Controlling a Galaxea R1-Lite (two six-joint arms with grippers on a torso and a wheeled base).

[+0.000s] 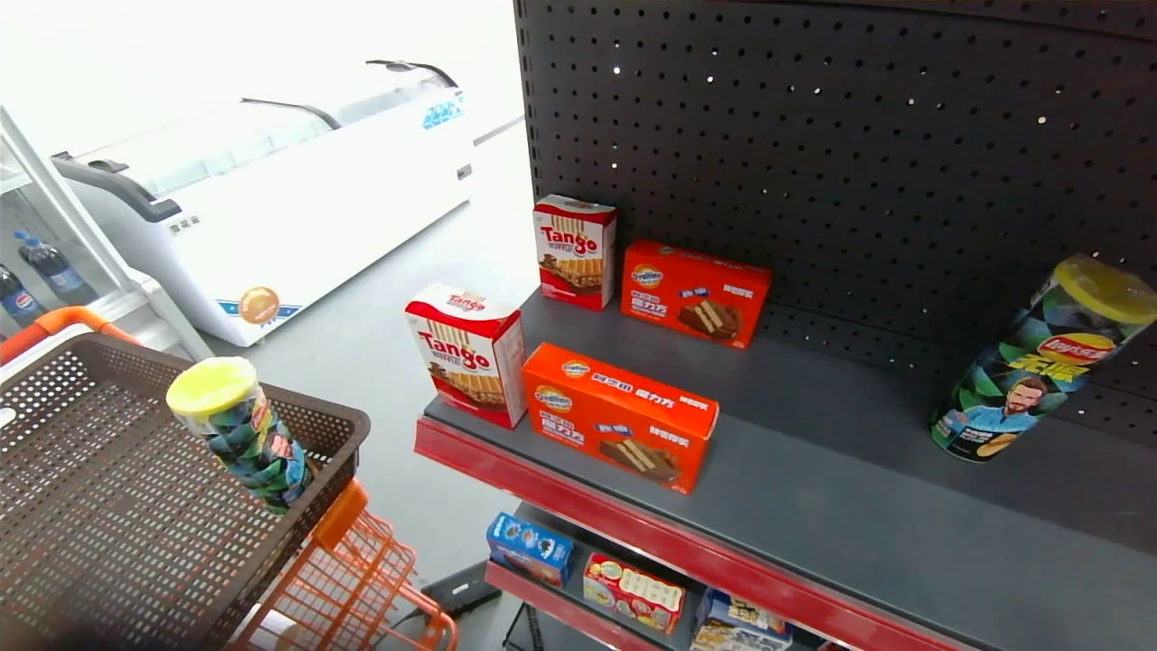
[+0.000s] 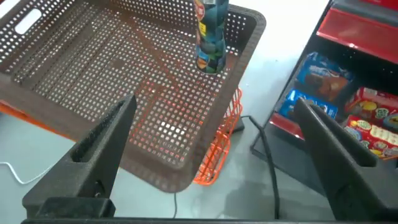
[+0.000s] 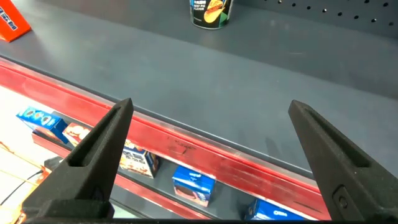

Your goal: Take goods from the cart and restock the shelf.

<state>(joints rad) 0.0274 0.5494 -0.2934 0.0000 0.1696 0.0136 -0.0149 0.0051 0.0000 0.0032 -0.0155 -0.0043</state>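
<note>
Left jaws closest, spread wide with nothing between them, hanging above the near corner of the brown perforated basket (image 2: pixel 93 74) and the grey floor beside it. Basket seated on the orange wire cart (image 2: pixel 217 155). Upright in its far corner, one chip can (image 2: pixel 210 37): yellow lid, green-and-blue diamond-patterned label, red-and-yellow logo, lettering too small to make out. Black cable (image 2: pixel 268 162) on the floor between cart and shelf unit.

Right jaws likewise spread and empty, above the front of the grey shelf (image 3: pixel 236 81) and its red edge strip (image 3: pixel 186 146). Farther back on that board, near the black pegboard (image 1: pixel 813 136), second chip can (image 1: pixel 1039 362): same yellow lid and patterned label, printed figure low on the wrapper, well apart from the boxes.

At the shelf's left end, front wafer box (image 1: pixel 470 353) and rear wafer box (image 1: pixel 575 251), both red and white, red lettering above a wafer picture. Just to the right of each, front orange box (image 1: pixel 619 416) and rear orange box (image 1: pixel 694 292): round logo, white characters, picture of a chocolate-coated wafer. Blue and red-yellow snack packs (image 1: pixel 633 592) on the lower shelf.

Across the aisle, white chest freezer (image 1: pixel 271 208) with a round orange sticker. Dark drink bottles (image 1: pixel 45 267) with blue labels at far left.
</note>
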